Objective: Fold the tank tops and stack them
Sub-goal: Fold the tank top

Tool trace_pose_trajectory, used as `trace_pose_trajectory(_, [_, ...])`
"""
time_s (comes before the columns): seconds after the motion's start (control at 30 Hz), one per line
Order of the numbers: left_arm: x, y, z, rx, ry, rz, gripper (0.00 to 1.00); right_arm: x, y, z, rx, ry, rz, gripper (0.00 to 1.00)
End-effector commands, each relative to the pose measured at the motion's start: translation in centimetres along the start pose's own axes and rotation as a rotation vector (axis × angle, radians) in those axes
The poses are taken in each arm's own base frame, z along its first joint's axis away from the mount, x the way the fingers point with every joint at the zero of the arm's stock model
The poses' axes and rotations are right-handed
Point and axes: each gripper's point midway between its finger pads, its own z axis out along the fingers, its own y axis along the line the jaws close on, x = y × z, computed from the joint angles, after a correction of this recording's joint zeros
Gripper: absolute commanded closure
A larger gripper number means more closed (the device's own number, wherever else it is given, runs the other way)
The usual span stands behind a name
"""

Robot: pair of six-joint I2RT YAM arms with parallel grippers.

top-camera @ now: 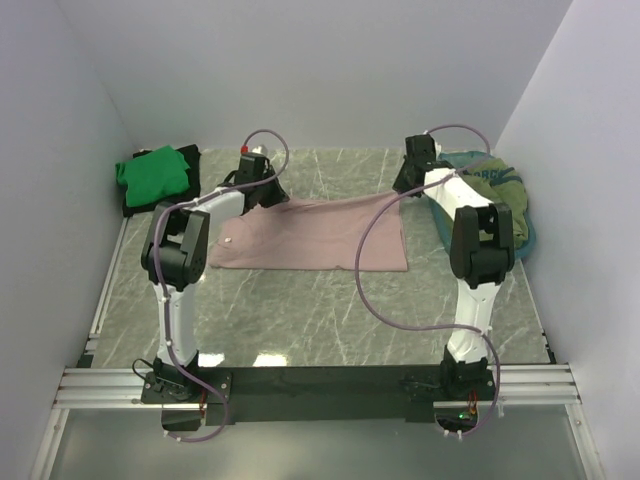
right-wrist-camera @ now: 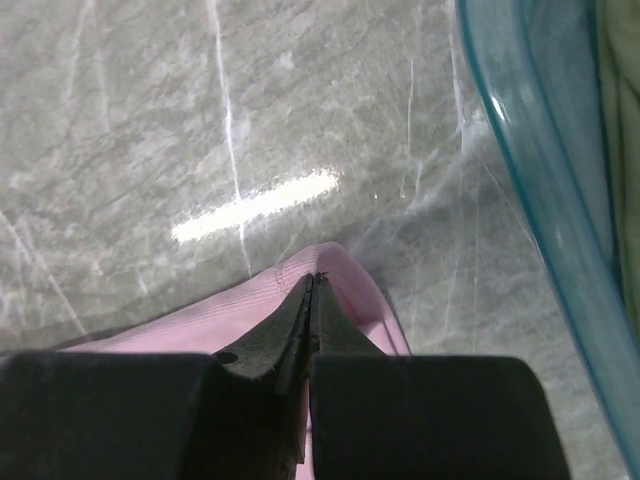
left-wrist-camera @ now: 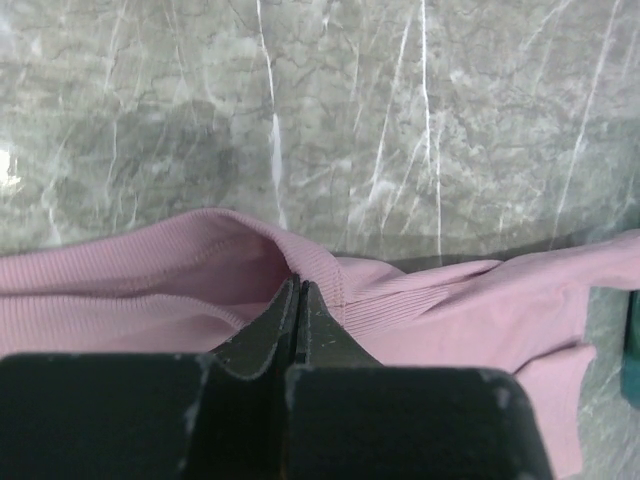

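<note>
**Pink top flat mid-table, both jaws clamped on its far edge**

Dusty-pink ribbed cloth tank top (top-camera: 310, 235) lies spread on the grey marble-look table (top-camera: 300, 320), roughly centred. Long axis runs L–R across the table, short axis near–far. Can't tell which end is neck vs hem from the top view; a small pale spot sits nr the L end.

Left jaws: pressed together, pinching a raised fold of the pink top's ribbed far edge, L of centre. Right jaws: pressed together too, pinching the far R corner, which is lifted off the table w/ cloth sloping down from it.

Edges: near edge lies flat and fairly straight. R end is just beside the teal oval plastic basket (top-camera: 527, 238), which holds an olive-green cloth top (top-camera: 495, 192); in the right wrist view the basket wall is close to the jaws. Bright-green folded top (top-camera: 152, 172) sits on a black top (top-camera: 193, 170) at the far L corner, apart from the pink top's L end.

Room: wide bare strip betw near edge and arm bases; narrower bare strip betw far edge and back wall.
</note>
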Motion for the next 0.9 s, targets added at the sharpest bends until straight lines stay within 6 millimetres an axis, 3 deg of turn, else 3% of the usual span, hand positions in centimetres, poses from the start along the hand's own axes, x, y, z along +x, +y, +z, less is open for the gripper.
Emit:
trace_pose_trajectory(0.0, [-3.1, -3.0, -2.4, 0.079, -0.108, 0.012, 1.00, -3.2, 1.2, -3.2, -0.056, -0.114, 0.024, 1.00])
trace_pose_trajectory(0.17, [-1.9, -2.5, -3.1, 0.062, -0.109, 0.000, 0.99, -2.4, 1.1, -4.7, -0.059, -0.110, 0.028, 1.00])
trace_pose_trajectory(0.37, [-0.6, -2.2, -3.7, 0.013, -0.101, 0.002, 0.99, 0.5, 0.2, -5.4, -0.037, -0.074, 0.042, 1.00])
trace_pose_trajectory(0.57, [0.9, -1.3, -4.4, -0.046, -0.092, -0.011, 1.00, 4.1, -0.9, -4.9, 0.001, -0.019, 0.035, 1.00])
trace_pose_trajectory(0.87, [2.3, 0.3, -5.4, -0.111, -0.104, -0.041, 1.00, 5.8, -2.5, -5.6, 0.028, -0.021, 0.054, 1.00])
